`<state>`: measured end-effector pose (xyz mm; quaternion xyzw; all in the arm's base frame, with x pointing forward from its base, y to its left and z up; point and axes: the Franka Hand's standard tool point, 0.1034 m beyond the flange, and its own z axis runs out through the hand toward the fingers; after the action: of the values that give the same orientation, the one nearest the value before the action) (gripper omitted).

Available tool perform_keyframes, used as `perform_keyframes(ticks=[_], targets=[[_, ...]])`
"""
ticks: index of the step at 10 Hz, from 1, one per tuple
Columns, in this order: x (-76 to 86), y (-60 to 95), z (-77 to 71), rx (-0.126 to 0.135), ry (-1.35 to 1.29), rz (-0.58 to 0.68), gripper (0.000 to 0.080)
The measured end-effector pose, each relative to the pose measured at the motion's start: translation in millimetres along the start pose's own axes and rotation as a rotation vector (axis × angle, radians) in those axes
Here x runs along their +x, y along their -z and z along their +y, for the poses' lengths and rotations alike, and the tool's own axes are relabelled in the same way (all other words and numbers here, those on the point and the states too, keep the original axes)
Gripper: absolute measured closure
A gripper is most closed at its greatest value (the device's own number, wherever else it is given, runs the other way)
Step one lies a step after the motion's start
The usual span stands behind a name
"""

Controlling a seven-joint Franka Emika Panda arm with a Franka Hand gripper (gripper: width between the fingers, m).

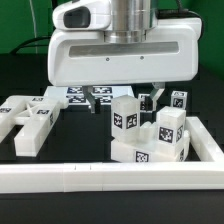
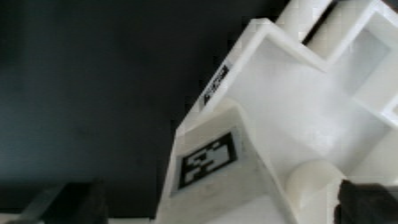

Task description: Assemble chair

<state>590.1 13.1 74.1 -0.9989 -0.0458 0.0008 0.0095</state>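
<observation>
My gripper [image 1: 125, 97] hangs open at the middle of the exterior view, its dark fingers [image 1: 94, 98] spread wide just behind a joined cluster of glossy white chair pieces [image 1: 150, 135] carrying small tags. In the wrist view a white tagged chair piece [image 2: 231, 140] lies between the two fingers of the gripper [image 2: 217, 205]. A dark gap separates one finger [image 2: 71, 202] from the piece, and a rounded white peg [image 2: 313, 185] sits close to the other finger. An X-braced chair panel [image 1: 30, 118] lies flat at the exterior view's left.
A long white L-shaped rail [image 1: 100, 178] runs along the front and up the exterior view's right side, fencing in the cluster. The marker board [image 1: 78, 95] lies flat behind the gripper. The table is black.
</observation>
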Motion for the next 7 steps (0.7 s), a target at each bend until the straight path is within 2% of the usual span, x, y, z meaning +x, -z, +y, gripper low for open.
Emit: perform_keyframes(ticks=[5, 6, 7], targets=[[-0.7, -0.2, 3.0, -0.028, 0.358, -0.012, 0.0151], [-0.8, -0.4, 3.6, -0.028, 0.357, -0.013, 0.0239], [-0.9, -0.6, 3.8, -0.028, 0.352, -0.013, 0.0373]])
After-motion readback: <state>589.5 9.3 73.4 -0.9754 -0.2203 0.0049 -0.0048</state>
